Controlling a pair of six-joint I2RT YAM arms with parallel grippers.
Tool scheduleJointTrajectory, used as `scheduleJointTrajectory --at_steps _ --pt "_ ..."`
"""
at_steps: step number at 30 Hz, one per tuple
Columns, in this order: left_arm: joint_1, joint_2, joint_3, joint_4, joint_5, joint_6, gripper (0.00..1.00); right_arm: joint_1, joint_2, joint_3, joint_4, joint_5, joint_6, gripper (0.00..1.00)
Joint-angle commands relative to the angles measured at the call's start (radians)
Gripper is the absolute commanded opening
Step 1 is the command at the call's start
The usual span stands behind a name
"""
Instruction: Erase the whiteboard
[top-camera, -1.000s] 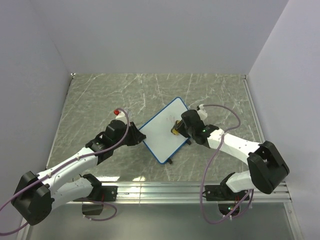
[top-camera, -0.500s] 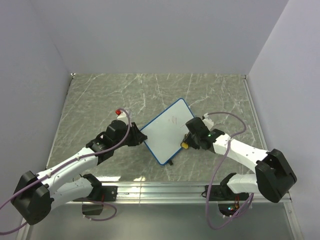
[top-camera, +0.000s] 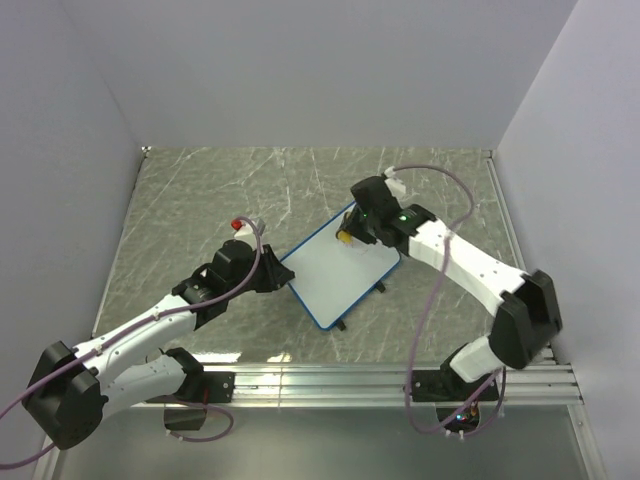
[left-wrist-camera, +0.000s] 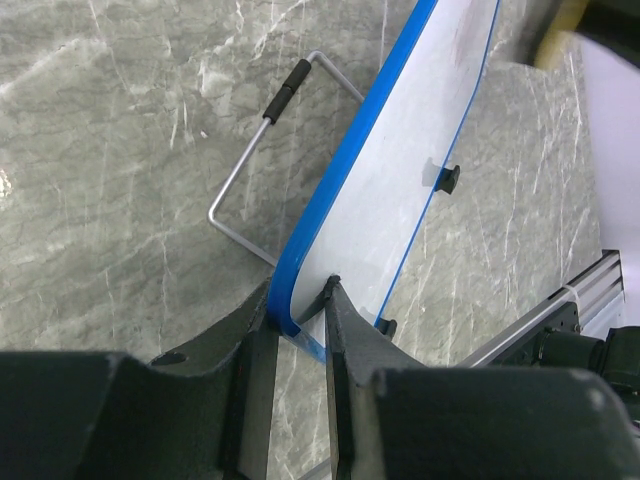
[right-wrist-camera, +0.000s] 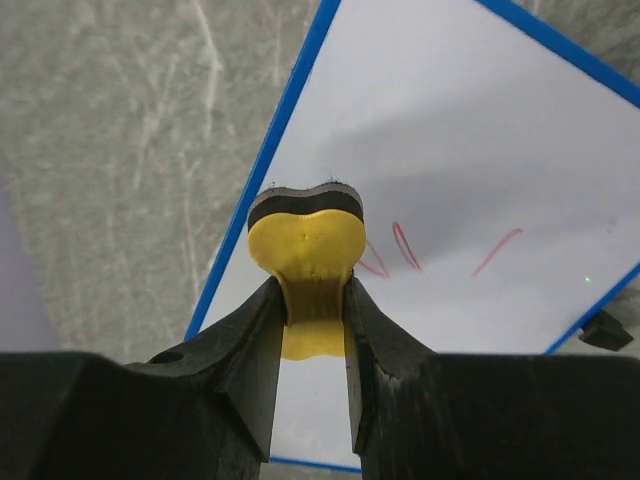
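Observation:
The whiteboard (top-camera: 335, 270), white with a thin blue frame, lies tilted in the middle of the table. My left gripper (top-camera: 272, 277) is shut on its left edge, seen in the left wrist view (left-wrist-camera: 298, 310) clamping the blue frame (left-wrist-camera: 330, 200). My right gripper (top-camera: 350, 235) is shut on the small yellow eraser (right-wrist-camera: 305, 250) with a black felt face, held over the board's far corner (top-camera: 345, 240). Thin red marks (right-wrist-camera: 405, 247) remain on the whiteboard (right-wrist-camera: 470, 150) just right of the eraser.
A red-capped cable fitting sits on top of my left gripper, left of the board. A wire stand with a black grip (left-wrist-camera: 280, 90) sticks out under the board. White walls enclose the table; a metal rail (top-camera: 330, 378) runs along the near edge.
My right gripper swung with the eraser from the board's right side down to its near right edge, then up to the far corner. The left gripper stayed clamped on the board.

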Motion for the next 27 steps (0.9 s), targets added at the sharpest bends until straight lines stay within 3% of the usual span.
scheduleJointTrajectory --at_steps 1,10,20,27 --pt "-0.013 0.022 -0.016 -0.161 0.005 0.067 0.00 0.021 0.114 0.084 -0.057 0.018 -0.031 0.00" --pt "-0.030 0.016 -0.011 -0.172 0.002 0.064 0.00 0.055 0.237 0.135 -0.077 0.050 -0.035 0.00" --pt "-0.047 0.028 -0.007 -0.178 -0.007 0.066 0.00 -0.055 0.159 -0.207 0.038 0.020 -0.012 0.00" --pt "-0.053 0.049 -0.001 -0.179 0.000 0.069 0.00 -0.144 0.145 -0.322 0.087 -0.011 -0.035 0.00"
